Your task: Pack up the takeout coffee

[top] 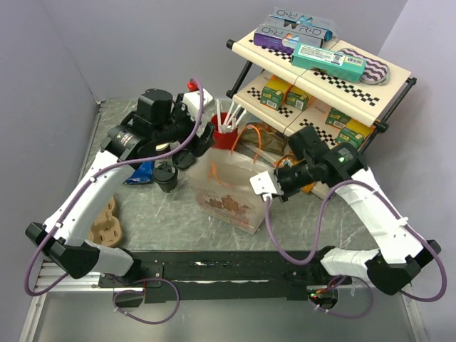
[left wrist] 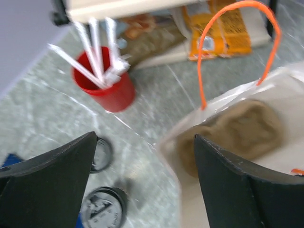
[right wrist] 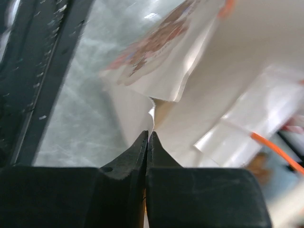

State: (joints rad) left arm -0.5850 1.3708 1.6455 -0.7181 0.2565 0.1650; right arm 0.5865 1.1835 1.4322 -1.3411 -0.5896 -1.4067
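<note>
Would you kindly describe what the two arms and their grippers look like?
Both the left arm and right arm have white links with black joints and bases, and a purple cable loops along each. The left gripper and right gripper have matte black, tapered fingers.

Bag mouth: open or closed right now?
Open. The left wrist view looks past the orange handle into the bag, where a brown pulp carrier lies inside.
</note>
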